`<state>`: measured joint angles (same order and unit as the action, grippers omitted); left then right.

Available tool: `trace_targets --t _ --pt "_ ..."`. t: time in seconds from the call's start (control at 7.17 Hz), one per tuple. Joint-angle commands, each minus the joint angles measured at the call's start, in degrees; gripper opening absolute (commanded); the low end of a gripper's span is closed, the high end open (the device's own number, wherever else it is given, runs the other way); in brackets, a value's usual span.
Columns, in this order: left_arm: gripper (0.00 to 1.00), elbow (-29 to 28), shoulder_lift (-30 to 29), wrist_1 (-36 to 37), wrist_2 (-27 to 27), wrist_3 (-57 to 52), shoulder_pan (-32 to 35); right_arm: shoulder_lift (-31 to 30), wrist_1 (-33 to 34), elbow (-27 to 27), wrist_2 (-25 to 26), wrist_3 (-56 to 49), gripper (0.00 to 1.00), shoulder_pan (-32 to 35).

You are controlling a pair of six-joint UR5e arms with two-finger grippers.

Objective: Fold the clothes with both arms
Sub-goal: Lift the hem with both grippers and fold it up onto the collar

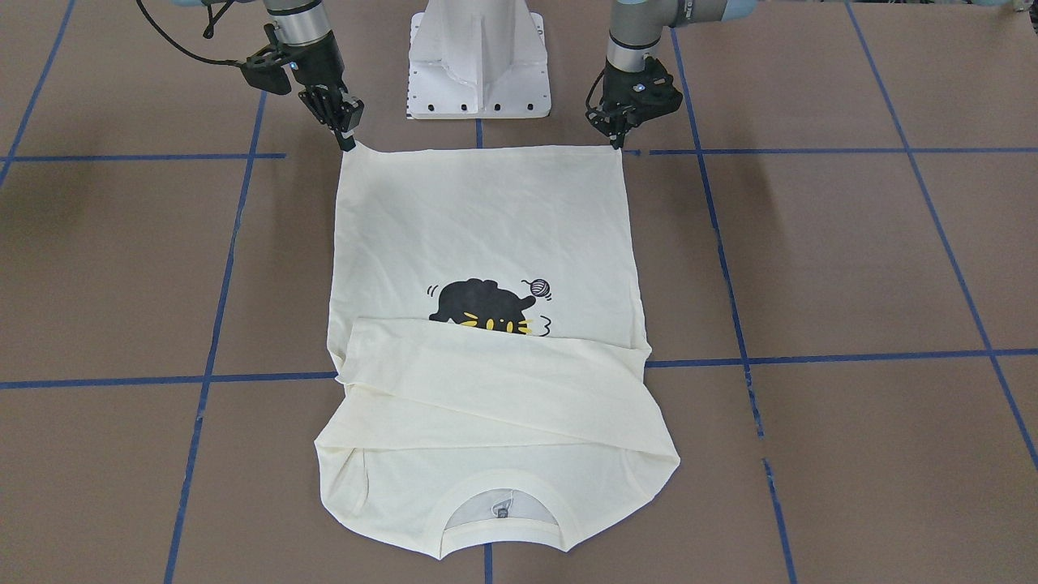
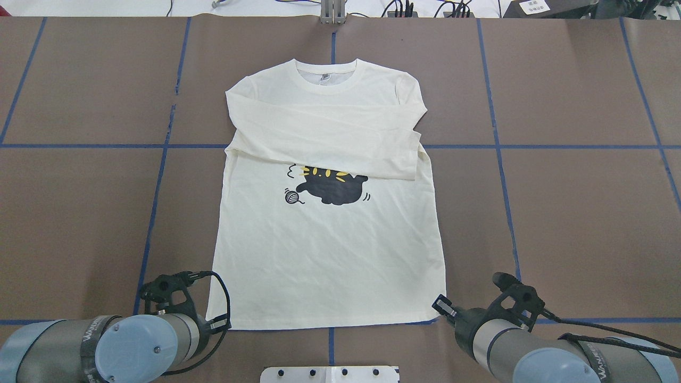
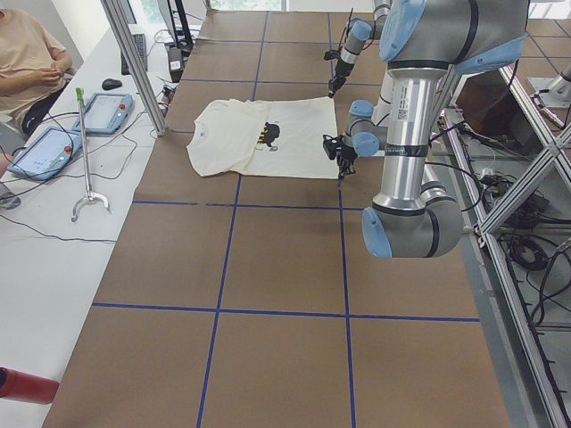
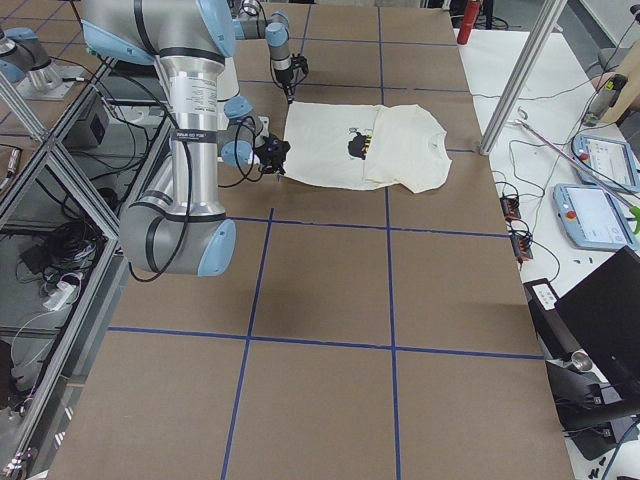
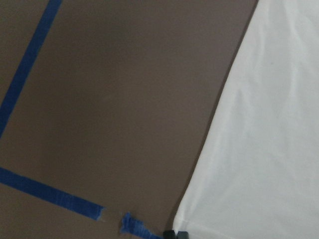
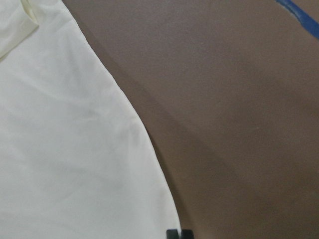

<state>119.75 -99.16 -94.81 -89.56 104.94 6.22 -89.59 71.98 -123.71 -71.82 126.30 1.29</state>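
Overhead exterior: seen flat on the brown table (image 2: 574,213), a cream T-shirt (image 2: 324,260), cat print (image 2: 332,189) facing up, collar on far side from robot, both sleeves (image 2: 319,135) folded across chest. Held at the two near hem corners: left gripper (image 1: 618,144) clenched on one corner, right gripper (image 1: 349,144) clenched on the other, cloth there slightly raised. Hem just beside a blue tape line (image 2: 585,321).

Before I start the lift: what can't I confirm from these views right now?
Grip on the shirt: the front-facing view shows the left gripper and right gripper at the hem corners, too small to tell how firmly the jaws pinch cloth.
Overhead: both sets of jaws show at the hem corners.
Wrist views: jaws cut off by the bottom edge.
The cat print: partly hidden under the folded sleeves in the front, overhead and side views.
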Motion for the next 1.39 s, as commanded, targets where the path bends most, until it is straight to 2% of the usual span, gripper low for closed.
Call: trace_targets --t 0.0,0.28,0.56,0.7,0.84,0.98,1.12,1.26 --pt "0.00 6.8 0.5 0.2 -1.4 0.4 0.3 -2.1 0.0 -2.6 -0.2 0.0 0.00 0.1" --pt "0.00 10.9 0.4 0.4 -1.3 1.1 0.2 -10.0 0.0 -10.0 -0.4 0.1 0.00 -4.0" --pt "0.00 15.1 0.9 2.1 -3.4 0.5 1.0 -11.3 0.1 -13.9 -0.5 0.4 0.00 -3.7" --pt "0.00 15.0 0.5 2.2 -3.4 -1.2 4.6 -10.9 0.0 -14.0 -1.0 -0.3 0.00 1.2" --pt "0.00 15.0 -0.8 2.2 -3.7 -6.9 9.2 -8.4 0.1 -14.0 -4.3 -1.6 0.00 7.1" --pt "0.00 13.0 -1.7 2.2 -3.7 -9.0 13.1 -6.1 0.1 -13.2 -10.7 -5.2 0.00 13.2" --pt "0.00 10.7 -4.3 2.2 -3.7 -9.8 16.7 -4.0 0.1 -11.0 -15.4 -9.9 0.00 19.5" --pt "0.00 8.3 -6.3 2.2 -3.8 -13.1 19.7 -0.6 0.1 -6.9 -17.6 -13.0 0.00 23.5"
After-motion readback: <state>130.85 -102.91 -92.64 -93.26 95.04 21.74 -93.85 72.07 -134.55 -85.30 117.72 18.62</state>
